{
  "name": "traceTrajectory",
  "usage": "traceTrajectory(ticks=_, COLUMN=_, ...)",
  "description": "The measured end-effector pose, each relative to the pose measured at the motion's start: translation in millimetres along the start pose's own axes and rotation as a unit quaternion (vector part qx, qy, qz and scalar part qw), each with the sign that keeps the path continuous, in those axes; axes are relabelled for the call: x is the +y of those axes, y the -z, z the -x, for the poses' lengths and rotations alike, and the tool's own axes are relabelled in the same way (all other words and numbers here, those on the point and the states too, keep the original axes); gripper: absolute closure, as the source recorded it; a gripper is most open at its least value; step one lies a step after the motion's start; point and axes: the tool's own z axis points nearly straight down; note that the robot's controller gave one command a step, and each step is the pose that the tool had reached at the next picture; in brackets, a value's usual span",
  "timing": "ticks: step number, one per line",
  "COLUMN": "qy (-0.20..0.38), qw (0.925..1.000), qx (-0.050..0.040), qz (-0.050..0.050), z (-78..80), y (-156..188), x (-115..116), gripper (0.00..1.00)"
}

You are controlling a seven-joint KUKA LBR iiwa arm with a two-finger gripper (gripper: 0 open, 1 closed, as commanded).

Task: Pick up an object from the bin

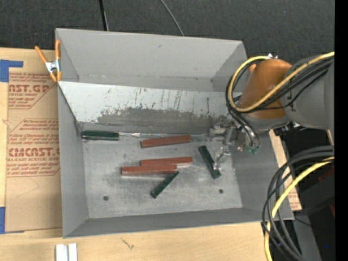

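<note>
My gripper [224, 144] hangs low at the right side of the bin, close to the right wall. Just left of and below it a short dark green stick [208, 161] lies slanted on the floor, its lower half right beside the gripper's metal tip. I cannot tell whether the tip touches the stick. A brown bar [166, 141] lies further left, level with the gripper.
Two more brown bars [157, 166] lie side by side mid-floor, with another dark green stick [164, 184] below them. Another dark green stick lies along the back-left floor. The arm's orange cover and yellow cables hang over the bin's right rim.
</note>
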Motion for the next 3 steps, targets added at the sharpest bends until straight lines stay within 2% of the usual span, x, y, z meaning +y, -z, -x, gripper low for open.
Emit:
traceTrajectory(ticks=1, qy=0.001, qw=0.9999, qx=0.0138, qz=0.0, z=-4.5, y=0.8, x=-0.9, gripper=1.0)
traceTrajectory(ticks=2, qy=0.0, qw=1.0, qx=0.0001, qz=0.0, z=-0.1, y=-0.2, x=0.4, gripper=0.0)
traceTrajectory(ticks=3, qy=0.0, qw=1.0, qx=0.0018, qz=0.0, z=-0.8, y=-0.5, x=0.3, gripper=0.0)
